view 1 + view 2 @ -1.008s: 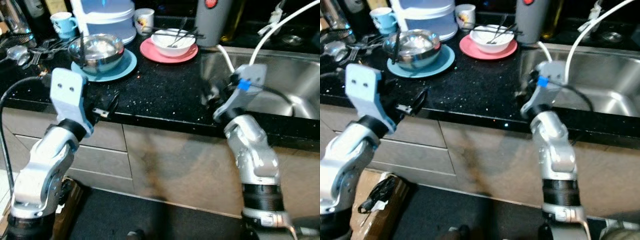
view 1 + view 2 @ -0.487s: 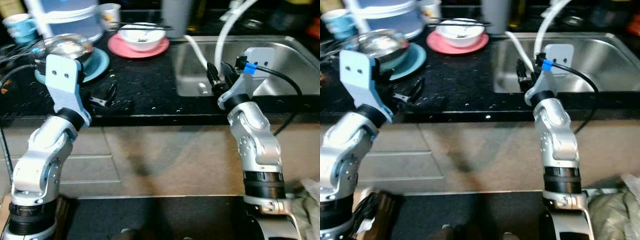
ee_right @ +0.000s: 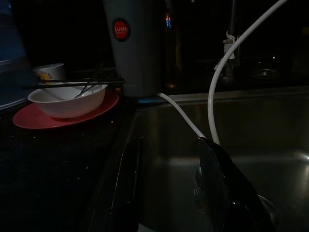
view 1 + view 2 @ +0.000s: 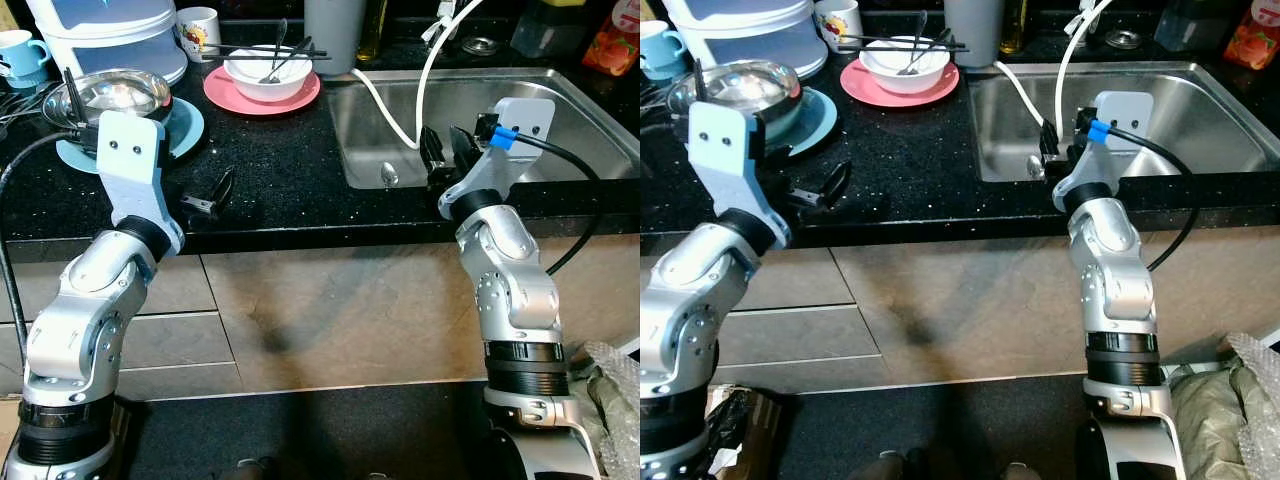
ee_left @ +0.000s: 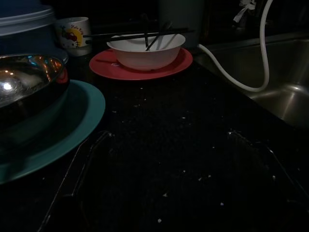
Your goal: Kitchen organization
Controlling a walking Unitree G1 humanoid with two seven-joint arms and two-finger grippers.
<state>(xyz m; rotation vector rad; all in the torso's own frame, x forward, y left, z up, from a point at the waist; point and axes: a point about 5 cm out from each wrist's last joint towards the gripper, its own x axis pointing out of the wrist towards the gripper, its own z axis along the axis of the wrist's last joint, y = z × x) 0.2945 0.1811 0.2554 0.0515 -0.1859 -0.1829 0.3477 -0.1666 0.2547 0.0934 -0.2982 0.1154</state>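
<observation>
Dishes, black speckled tabletop [image 4: 290, 160], left of the steel sink [image 4: 560, 110]:
- White bowl [image 4: 264, 73] on a pink plate [image 4: 230, 95], at the back beside the sink; chopsticks [image 4: 250, 55] laid across the rim, a utensil standing inside.
- Steel bowl [image 4: 110, 95] on a teal plate [image 4: 185, 125], toward the left; a dark utensil leaning in it.
- White printed mug [image 4: 200, 25] behind the pink plate; blue mug [image 4: 20, 50] at the far left.
- Large white and pale-blue lidded container [image 4: 100, 30] at the back left.
- Grey cylindrical vessel [image 4: 334, 30] with a red round label, at the sink's back corner.
- White hose [image 4: 400, 115] looping down into the basin.

Grippers:
- Left gripper [image 4: 207, 195], low over the tabletop's front edge, just beside the teal plate; fingers apart, holding nothing.
- Right gripper [image 4: 447, 155], at the sink's front rim over the basin, near the hose; fingers apart, holding nothing.

Below: grey-beige cabinet fronts [image 4: 330, 310].
</observation>
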